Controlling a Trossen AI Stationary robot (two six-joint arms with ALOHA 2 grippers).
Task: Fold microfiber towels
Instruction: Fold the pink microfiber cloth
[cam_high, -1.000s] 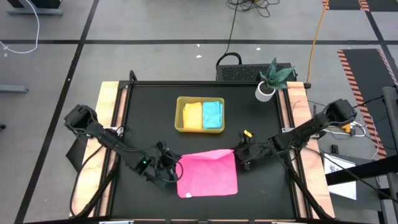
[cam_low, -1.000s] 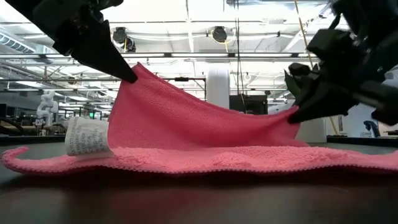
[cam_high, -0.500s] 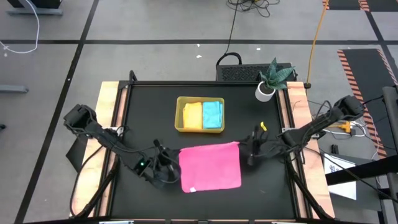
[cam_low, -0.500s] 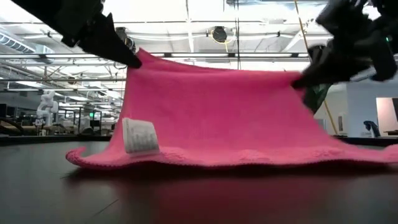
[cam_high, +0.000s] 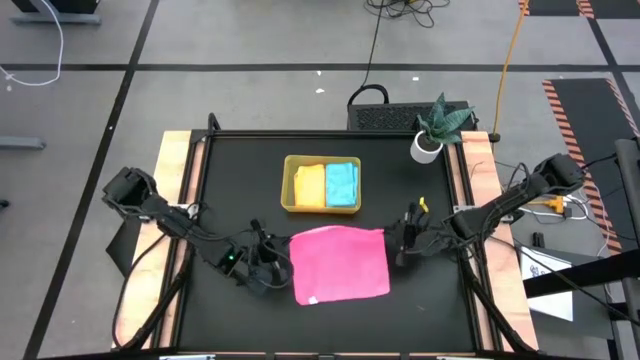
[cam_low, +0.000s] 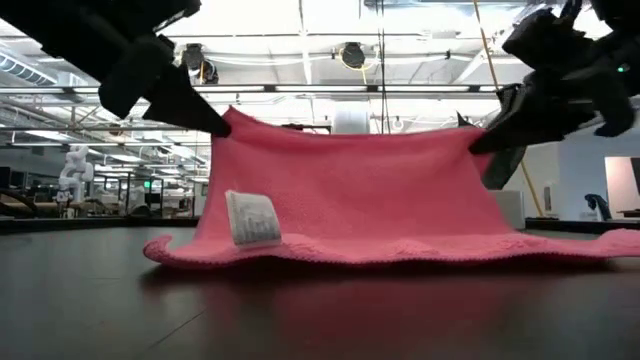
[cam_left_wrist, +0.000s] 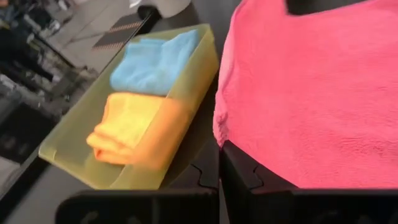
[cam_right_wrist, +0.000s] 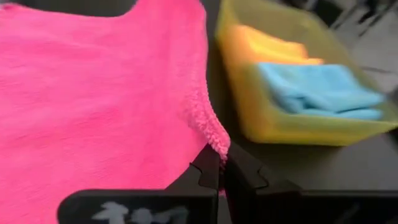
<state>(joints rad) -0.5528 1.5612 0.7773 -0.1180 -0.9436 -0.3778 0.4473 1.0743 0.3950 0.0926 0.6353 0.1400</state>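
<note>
Both grippers, left (cam_high: 283, 268) and right (cam_high: 393, 240), pinch the pink towel's (cam_high: 340, 262) raised corners; uneven pull could skew the fold

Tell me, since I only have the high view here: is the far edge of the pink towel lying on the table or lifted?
Observer: Lifted. The low view shows the left gripper and right gripper holding the pink towel up by two corners.
Operator: Are both shut on it?
Observer: Yes, the right wrist view shows that arm's fingers pinching the hem.
Operator: What is in the tray?
Observer: The tray holds a folded blue towel and an orange towel.
</note>
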